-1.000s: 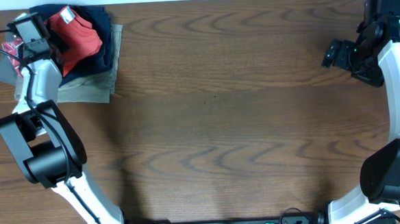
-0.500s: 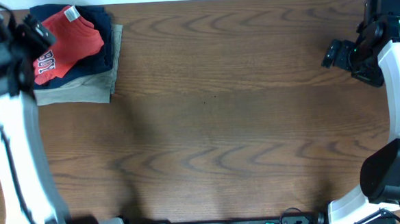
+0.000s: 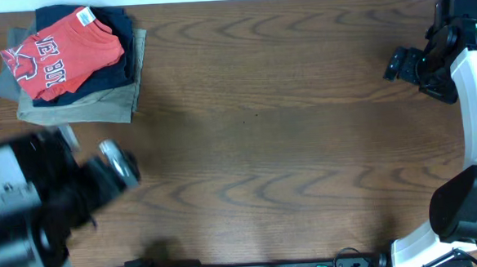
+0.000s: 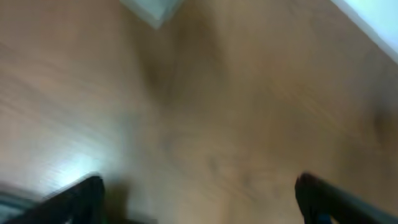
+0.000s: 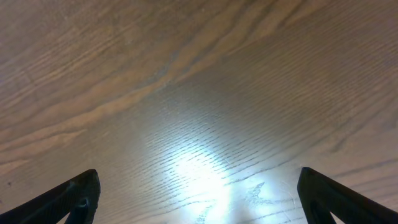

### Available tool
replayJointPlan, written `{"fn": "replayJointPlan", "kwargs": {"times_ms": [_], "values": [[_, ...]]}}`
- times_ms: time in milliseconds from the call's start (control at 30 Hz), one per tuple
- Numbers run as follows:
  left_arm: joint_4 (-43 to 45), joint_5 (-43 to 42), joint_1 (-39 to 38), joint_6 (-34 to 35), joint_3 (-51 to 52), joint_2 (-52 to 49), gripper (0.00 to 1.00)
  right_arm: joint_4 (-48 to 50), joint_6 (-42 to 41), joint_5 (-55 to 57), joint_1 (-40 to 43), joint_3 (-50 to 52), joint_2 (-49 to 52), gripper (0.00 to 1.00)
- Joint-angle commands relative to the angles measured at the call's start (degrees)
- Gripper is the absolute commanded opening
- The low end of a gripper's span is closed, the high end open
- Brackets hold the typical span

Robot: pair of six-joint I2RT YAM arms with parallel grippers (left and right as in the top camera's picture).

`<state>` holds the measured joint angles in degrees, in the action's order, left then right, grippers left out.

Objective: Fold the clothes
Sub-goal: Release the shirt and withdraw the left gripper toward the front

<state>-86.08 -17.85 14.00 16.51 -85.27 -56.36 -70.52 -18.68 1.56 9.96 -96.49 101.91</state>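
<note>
The coral-red T-shirt (image 3: 64, 53) lies at the far left corner of the wooden table (image 3: 263, 140), folded and fairly flat, with its dark blue, white-edged block lettering (image 3: 49, 68) facing up. It rests on top of a pile of folded garments: a navy one (image 3: 125, 35) shows behind and to the right of it, a khaki one (image 3: 98, 108) sticks out on the near side, and a grey one (image 3: 3, 83) shows at the left edge. Neither arm touches the shirt. The left arm (image 3: 46, 201) is a heavily blurred dark shape at the near left, nearer than the pile and apart from it. In its wrist view the left gripper (image 4: 199, 193) has its two dark fingertips (image 4: 84, 190) spread to the bottom corners of the picture, wide apart with only bare wood between them; a pale corner (image 4: 152, 9) at the top edge is too blurred to name. The right arm (image 3: 473, 80) stands at the far right of the table, well apart from the clothes. The right gripper (image 5: 199, 186) likewise has its fingertips (image 5: 84, 186) spread wide over bare wood grain with a bright glare patch, holding nothing.
</note>
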Motion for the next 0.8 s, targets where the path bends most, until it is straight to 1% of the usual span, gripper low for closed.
{"fn": "replayJointPlan", "kwargs": {"times_ms": [0,67,333,433,500,600,700,767], "values": [[-7.4,-1.0,-0.5,-0.3,0.7,2.5,0.98,0.0,-0.6,0.6,0.2,-0.6,-0.7,0.99],[-10.7,-1.0,-0.5,-0.3,0.8,3.5,0.98,0.0,-0.6,0.6,0.2,-0.6,-0.7,0.99],[-10.4,-0.5,-0.5,-0.4,0.8,4.6,0.98,0.0,-0.6,0.6,0.2,-0.6,-0.7,0.99],[-8.4,-0.6,-0.5,-1.2,0.9,4.7,0.98,0.0,-0.6,0.6,0.2,-0.6,-0.7,0.99],[-5.7,-0.6,-0.5,-1.7,1.0,4.7,0.98,0.0,-0.6,0.6,0.2,-0.6,-0.7,0.99],[1.0,-1.8,-0.5,-5.2,3.6,5.4,0.98,0.0,-0.6,0.6,0.2,-0.6,-0.7,0.99],[10.7,-4.2,-0.6,-10.6,10.3,9.0,0.98,0.0,-0.6,0.6,0.2,-0.6,-0.7,0.99],[18.3,-4.2,-1.9,-12.8,16.6,12.7,0.98,0.0,-0.6,0.6,0.2,-0.6,-0.7,0.99]]}}
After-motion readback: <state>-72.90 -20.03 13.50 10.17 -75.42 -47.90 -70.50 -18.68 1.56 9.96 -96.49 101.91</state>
